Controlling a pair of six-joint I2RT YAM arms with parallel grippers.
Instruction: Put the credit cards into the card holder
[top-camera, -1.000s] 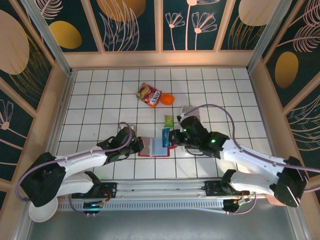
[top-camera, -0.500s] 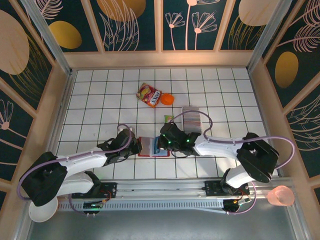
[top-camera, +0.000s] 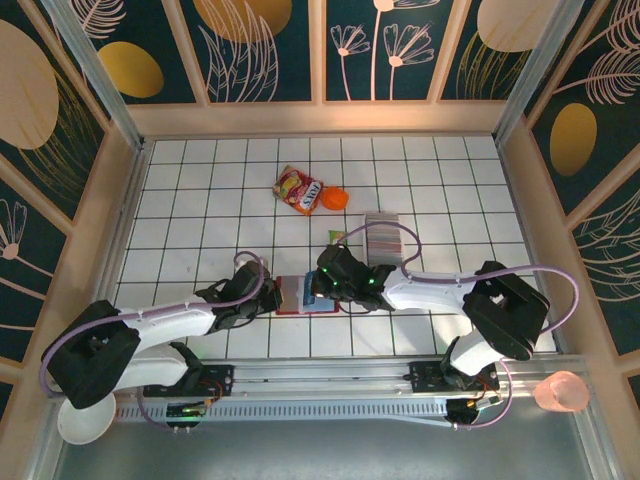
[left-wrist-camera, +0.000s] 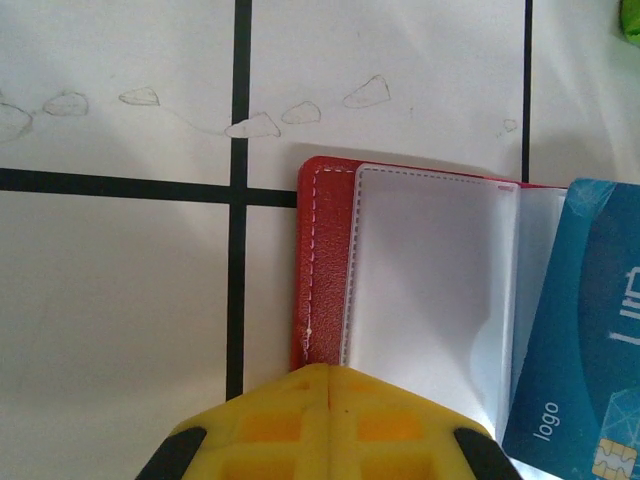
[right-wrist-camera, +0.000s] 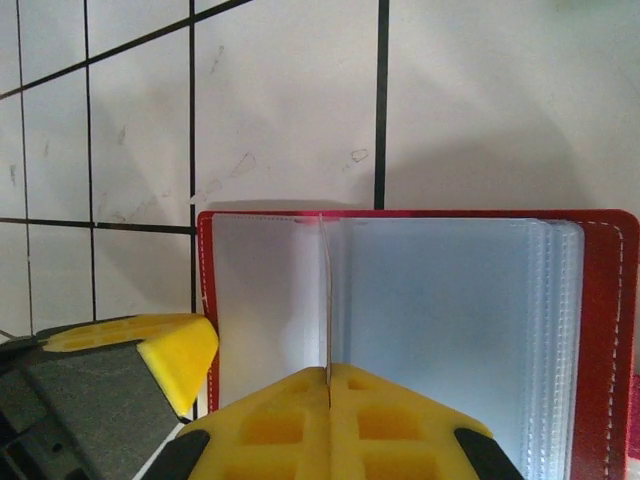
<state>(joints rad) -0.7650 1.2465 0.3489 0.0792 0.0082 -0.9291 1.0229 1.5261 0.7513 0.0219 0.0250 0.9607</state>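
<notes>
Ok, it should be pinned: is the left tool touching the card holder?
Touching. Left wrist view: the shut left tool overlaps the card holder at its red edge, no gap visible.

My table top (top-camera: 200, 180) is white with a black grid. Wood-framed walls (top-camera: 320, 118) around me carry dark teal panels (top-camera: 265, 50) with gold ovals and pale plants.

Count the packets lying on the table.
2: a red-and-yellow packet far centre, a small green packet partly hidden behind the right arm. Others may be covered.
</notes>
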